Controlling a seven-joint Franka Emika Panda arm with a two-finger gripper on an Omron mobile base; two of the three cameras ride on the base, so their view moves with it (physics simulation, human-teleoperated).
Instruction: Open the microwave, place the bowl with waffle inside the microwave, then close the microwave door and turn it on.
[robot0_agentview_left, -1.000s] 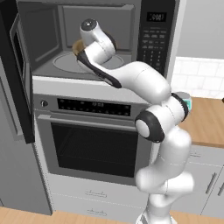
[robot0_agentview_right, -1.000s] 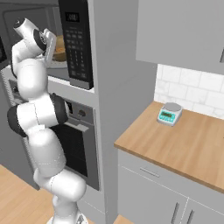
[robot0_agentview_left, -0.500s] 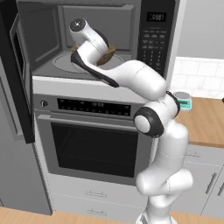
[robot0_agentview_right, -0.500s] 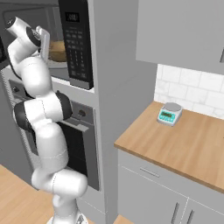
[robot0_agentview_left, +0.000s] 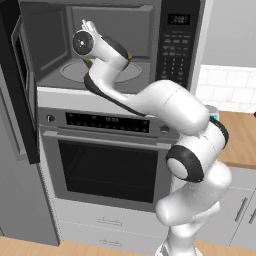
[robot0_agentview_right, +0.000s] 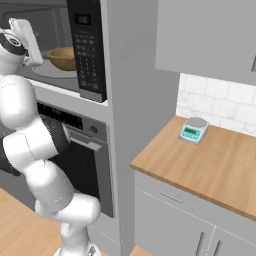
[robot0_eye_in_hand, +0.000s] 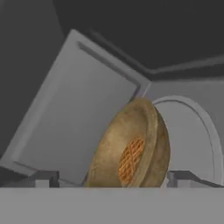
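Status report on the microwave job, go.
Gripper open, fingertips clear of the bowl with waffle. Bowl sits on the turntable inside the microwave. Microwave door open; arm reaches through the doorway.

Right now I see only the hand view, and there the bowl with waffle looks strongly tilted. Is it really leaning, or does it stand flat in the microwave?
Observer: It stands flat. In the right base view the bowl sits upright, rim up, on the turntable; the tilt comes from your camera's roll.
Operator: Good. Is the microwave door open enough for me to pull the arm out?
Observer: In the left base view the microwave door is swung wide open to the left, beside the arm, not across it.
Operator: Is anything else standing close to the microwave?
Observer: Only a small teal scale, further right on the wooden counter, beyond the cabinet wall.
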